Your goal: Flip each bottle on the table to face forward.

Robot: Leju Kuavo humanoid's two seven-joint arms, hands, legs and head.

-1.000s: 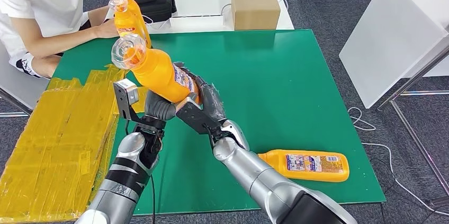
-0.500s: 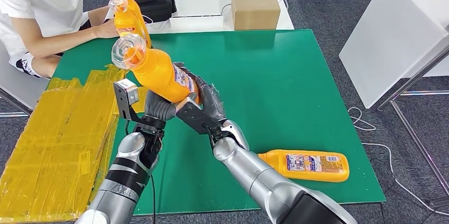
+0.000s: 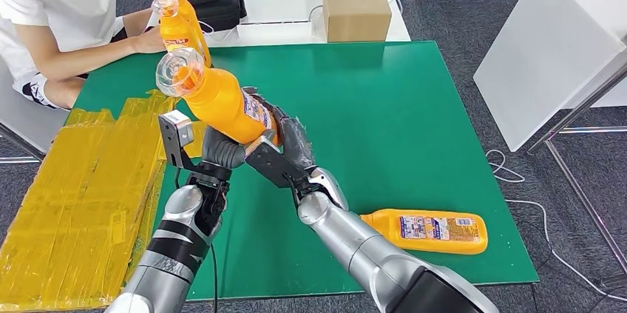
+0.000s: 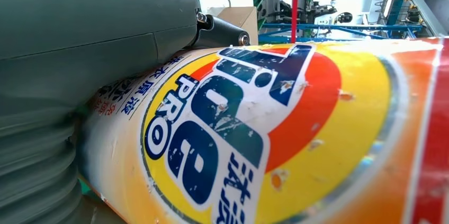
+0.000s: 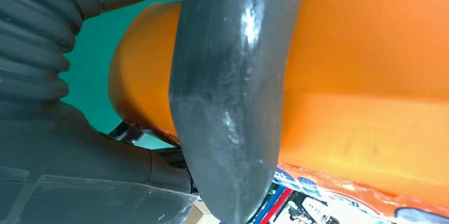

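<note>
Green table (image 3: 384, 106) unchanged; both hands still hold tilted bottle (image 3: 222, 102).

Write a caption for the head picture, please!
Both hands hold an orange bottle tilted above the green table.

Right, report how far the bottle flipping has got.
Looks done: two bottles stand upright at the far left corner of the green table, beside a seated person. In hand: one orange bottle is held tilted above the table, with the left hand and right hand both gripping its lower end. Left: one bottle lies on its side near the front right edge, untouched.
</note>
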